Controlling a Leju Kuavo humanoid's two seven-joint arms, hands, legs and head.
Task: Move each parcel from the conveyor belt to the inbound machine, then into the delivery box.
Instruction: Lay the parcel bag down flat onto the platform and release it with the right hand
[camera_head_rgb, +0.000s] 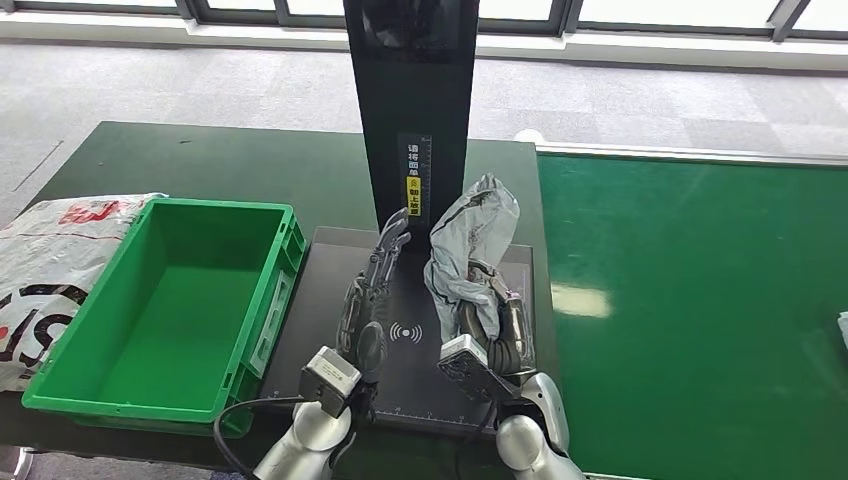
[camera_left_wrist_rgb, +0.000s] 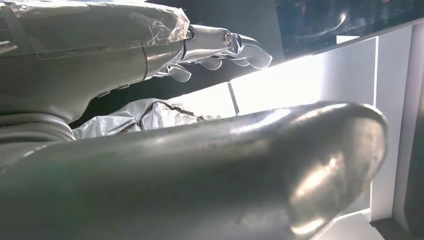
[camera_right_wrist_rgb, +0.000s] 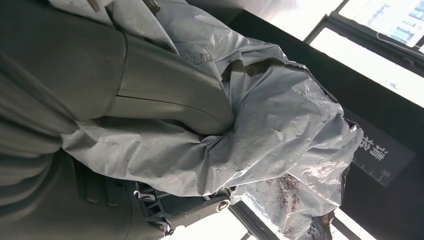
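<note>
Grey parcel (camera_head_rgb: 468, 250) is sitting centre frame, crumpled & upright over the inbound machine's black pad (camera_head_rgb: 420, 330) — right hand (camera_head_rgb: 492, 325) is gripping it from below. Left hand (camera_head_rgb: 372, 290) is hovering just left of it, fingers extended, holding nothing. Green delivery box (camera_head_rgb: 165, 305) is lying at left; conveyor belt (camera_head_rgb: 690, 300) at right.
</note>
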